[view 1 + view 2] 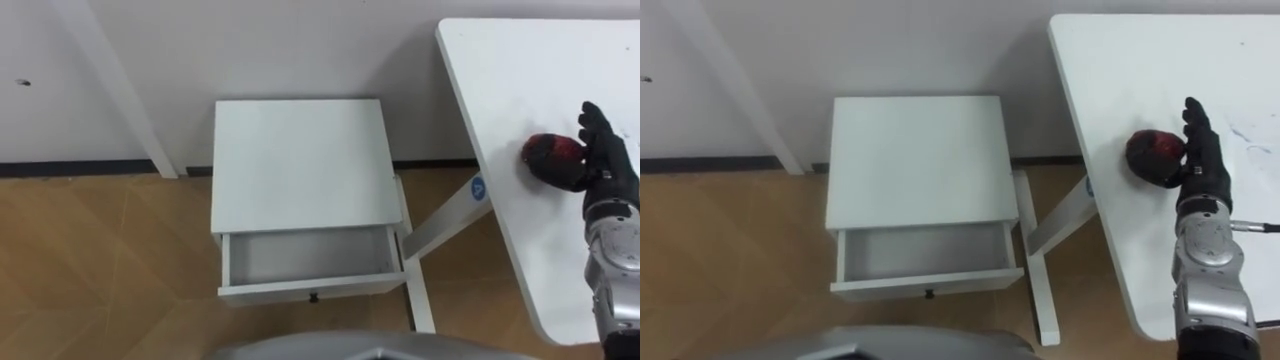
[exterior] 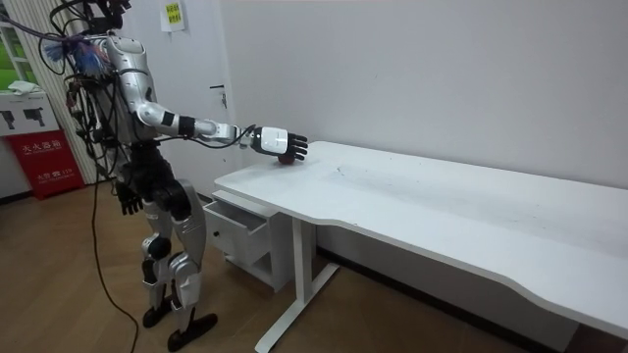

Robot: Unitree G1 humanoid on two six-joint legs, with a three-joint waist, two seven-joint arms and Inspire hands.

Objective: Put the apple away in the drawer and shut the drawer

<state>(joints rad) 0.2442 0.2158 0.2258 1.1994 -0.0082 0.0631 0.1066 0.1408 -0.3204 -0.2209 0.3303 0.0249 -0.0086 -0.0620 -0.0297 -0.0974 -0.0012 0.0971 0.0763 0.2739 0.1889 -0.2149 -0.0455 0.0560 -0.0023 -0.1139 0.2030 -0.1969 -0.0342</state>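
A dark red apple [image 1: 548,155] lies near the white table's [image 1: 530,60] left edge. My right hand [image 1: 603,150] rests against the apple's right side with its fingers straight, open; the thumb reaches under the fruit. In the room view that hand [image 2: 278,140] hovers over the apple [image 2: 286,158] at the end of my outstretched arm. The small white cabinet [image 1: 298,160] stands in front of me, its drawer [image 1: 310,256] pulled out and empty. My left hand [image 2: 129,202] hangs relaxed at my side.
The table's slanted white leg [image 1: 440,225] and foot bar [image 1: 420,295] stand just right of the drawer. A white slanted post [image 1: 120,90] rises at the left by the wall. A red box [image 2: 44,162] stands behind me. Wooden floor surrounds the cabinet.
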